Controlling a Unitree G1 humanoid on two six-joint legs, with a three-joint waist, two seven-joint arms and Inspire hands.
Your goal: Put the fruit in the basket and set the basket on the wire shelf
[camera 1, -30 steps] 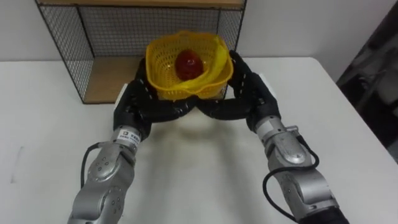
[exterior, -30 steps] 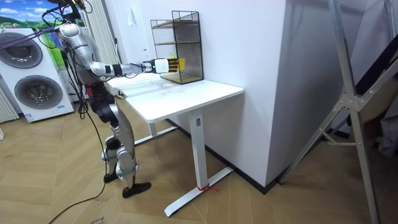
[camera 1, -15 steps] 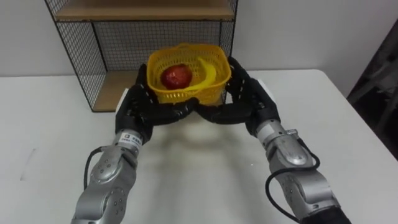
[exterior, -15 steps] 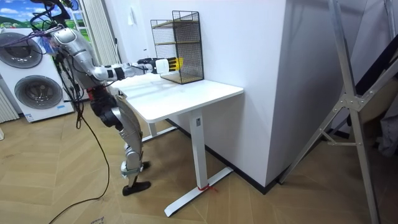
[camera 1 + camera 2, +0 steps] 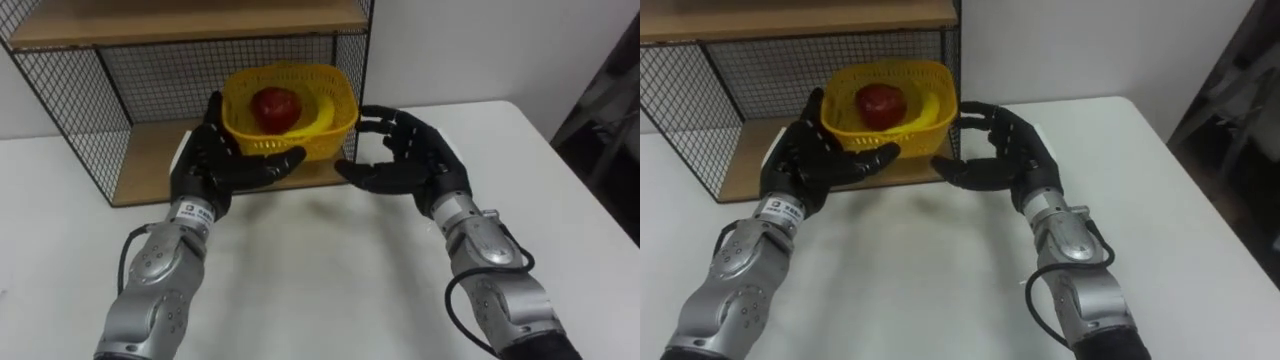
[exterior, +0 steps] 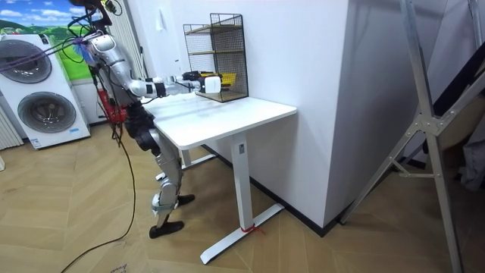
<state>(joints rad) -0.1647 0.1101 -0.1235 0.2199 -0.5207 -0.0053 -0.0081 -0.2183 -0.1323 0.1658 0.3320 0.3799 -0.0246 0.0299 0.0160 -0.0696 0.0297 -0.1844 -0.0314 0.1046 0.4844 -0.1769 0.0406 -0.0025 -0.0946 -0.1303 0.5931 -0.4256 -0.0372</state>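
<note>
Withdrawing the left hand (image 5: 222,165) carelessly could drag the yellow plastic mesh basket (image 5: 300,130) off the near edge of the wooden lower board (image 5: 150,165) of the black wire shelf (image 5: 60,100), where it seems to rest (the round red apple (image 5: 272,105) lies inside). That hand's relaxed fingers lean on the basket's left wall, with the thumb along its near wall. The right hand (image 5: 410,160) is spread open just to the right, apart from the basket.

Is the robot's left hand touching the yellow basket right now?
Touching. In the left eye view, fingers of the left hand lie against the front wall of the yellow basket, no gap.
</note>
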